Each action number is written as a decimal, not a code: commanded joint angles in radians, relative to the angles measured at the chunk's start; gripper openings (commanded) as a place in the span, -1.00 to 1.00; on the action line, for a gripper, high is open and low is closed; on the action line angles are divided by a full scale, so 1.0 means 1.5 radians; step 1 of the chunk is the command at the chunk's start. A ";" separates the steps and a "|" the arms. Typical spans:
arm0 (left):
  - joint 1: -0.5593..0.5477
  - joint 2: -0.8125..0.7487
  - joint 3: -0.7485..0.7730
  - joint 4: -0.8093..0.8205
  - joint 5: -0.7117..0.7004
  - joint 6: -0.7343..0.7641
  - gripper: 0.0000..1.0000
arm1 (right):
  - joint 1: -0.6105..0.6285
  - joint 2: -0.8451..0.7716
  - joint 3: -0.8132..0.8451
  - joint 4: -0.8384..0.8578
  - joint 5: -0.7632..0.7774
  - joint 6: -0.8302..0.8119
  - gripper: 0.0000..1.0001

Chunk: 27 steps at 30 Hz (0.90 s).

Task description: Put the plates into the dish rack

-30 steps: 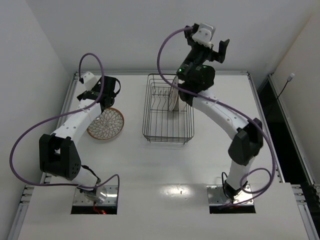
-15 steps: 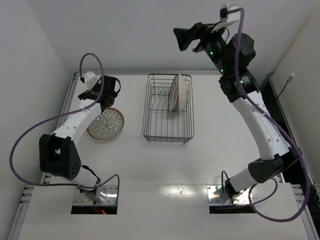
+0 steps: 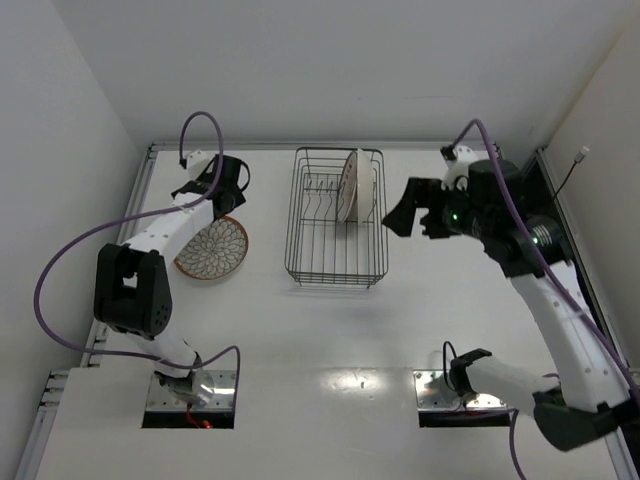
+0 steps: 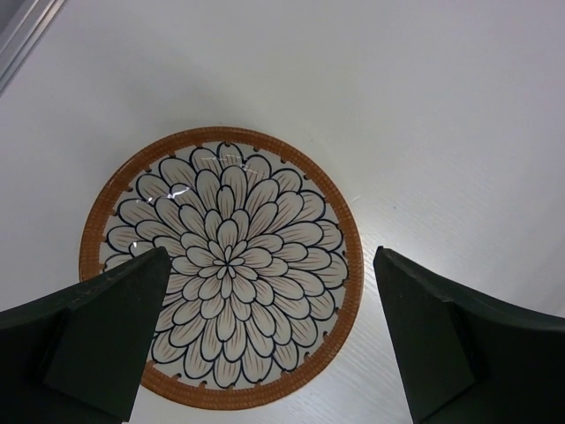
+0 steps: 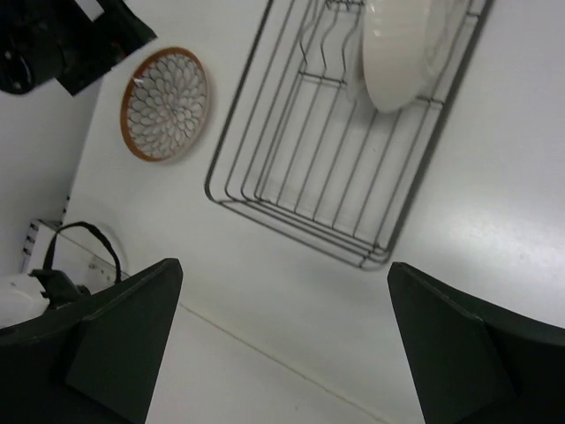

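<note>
On counter: flat plate left of dish rack. Upright plates in rack, far-right part.

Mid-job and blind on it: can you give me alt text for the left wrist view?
A round plate with an orange rim and a petal pattern lies flat on the white table. The left gripper is open, its two dark fingers framing the plate, holding nothing.

Robot lab/test cell, not a kitchen: bare white table boxed by plain white walls, metal rail along its edge, two arms bolted to base plates w/ loose purple cables. Only household items: wire dish rack ahead of right gripper w/ two plates on edge in it, patterned plate directly under left gripper.
</note>
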 commanded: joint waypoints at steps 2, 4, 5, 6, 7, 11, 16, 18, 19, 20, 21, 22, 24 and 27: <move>0.000 0.036 0.027 -0.004 -0.029 0.012 0.98 | 0.000 -0.105 -0.110 -0.058 0.031 0.011 1.00; 0.000 0.057 0.033 -0.010 -0.037 0.012 0.98 | 0.000 -0.133 -0.154 -0.072 -0.003 -0.008 1.00; 0.000 0.057 0.033 -0.010 -0.054 0.012 0.98 | 0.000 -0.142 -0.168 -0.072 -0.013 -0.018 1.00; 0.000 0.074 0.033 -0.010 -0.054 0.020 0.98 | 0.000 -0.150 -0.180 -0.072 -0.031 -0.024 1.00; 0.000 0.081 0.033 -0.010 -0.062 0.020 0.98 | 0.000 -0.158 -0.200 -0.072 -0.038 -0.024 1.00; 0.000 0.121 0.027 -0.010 -0.078 0.034 0.98 | 0.000 -0.189 -0.239 -0.066 -0.054 -0.042 1.00; 0.000 0.150 0.027 0.021 -0.014 0.094 0.98 | 0.000 -0.191 -0.239 -0.079 -0.054 -0.068 1.00; 0.000 0.170 0.033 0.021 0.036 0.110 0.98 | 0.000 -0.191 -0.239 -0.079 -0.054 -0.074 1.00; 0.000 0.177 0.042 0.021 0.049 0.116 0.98 | 0.000 -0.191 -0.247 -0.079 -0.054 -0.074 1.00; 0.000 0.184 0.048 0.021 0.059 0.122 0.98 | 0.000 -0.191 -0.247 -0.079 -0.054 -0.074 1.00; 0.000 0.192 0.048 0.021 0.059 0.122 0.98 | 0.000 -0.197 -0.254 -0.079 -0.054 -0.074 1.00; -0.007 0.192 0.048 0.027 0.059 0.129 0.98 | 0.000 -0.197 -0.264 -0.071 -0.054 -0.074 1.00; -0.015 0.192 0.048 0.035 0.070 0.137 0.98 | 0.000 -0.203 -0.271 -0.071 -0.054 -0.074 1.00; -0.027 0.186 0.048 0.043 0.070 0.144 0.98 | 0.000 -0.203 -0.277 -0.063 -0.060 -0.074 1.00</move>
